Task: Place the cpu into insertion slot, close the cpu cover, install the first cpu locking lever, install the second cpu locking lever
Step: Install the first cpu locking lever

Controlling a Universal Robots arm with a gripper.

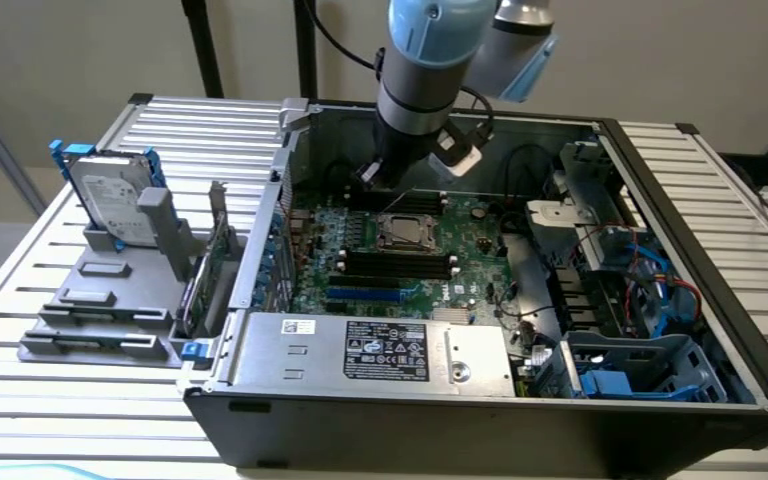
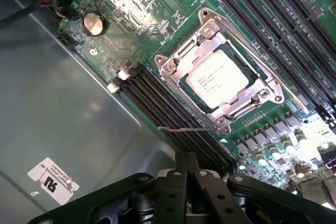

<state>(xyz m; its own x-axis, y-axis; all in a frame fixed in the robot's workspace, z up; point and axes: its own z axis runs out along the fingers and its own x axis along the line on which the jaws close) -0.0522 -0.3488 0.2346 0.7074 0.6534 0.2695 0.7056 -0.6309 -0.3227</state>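
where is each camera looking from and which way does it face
Exterior view: off the arm, raised above the open computer case, looking down into it; the arm hangs over the motherboard.
Wrist view: on the wrist, facing down at the cpu framed by the cpu cover; the shut gripper shows.
Shared: both see the cpu and the green motherboard around it.

Slatted metal table (image 1: 77,400), bearing an open black case (image 1: 491,430) and, at the exterior view's left, a grey stand (image 1: 104,300) with a hard drive (image 1: 107,195) upright in it. Inside the case: green motherboard (image 1: 471,255); long black memory slots (image 1: 398,268); blue slot (image 1: 364,294); coin battery (image 2: 94,23); silver power supply (image 1: 291,355) with label (image 1: 386,350); blue-grey drive cage (image 1: 638,370); white sticker (image 2: 52,180) on a grey case panel.
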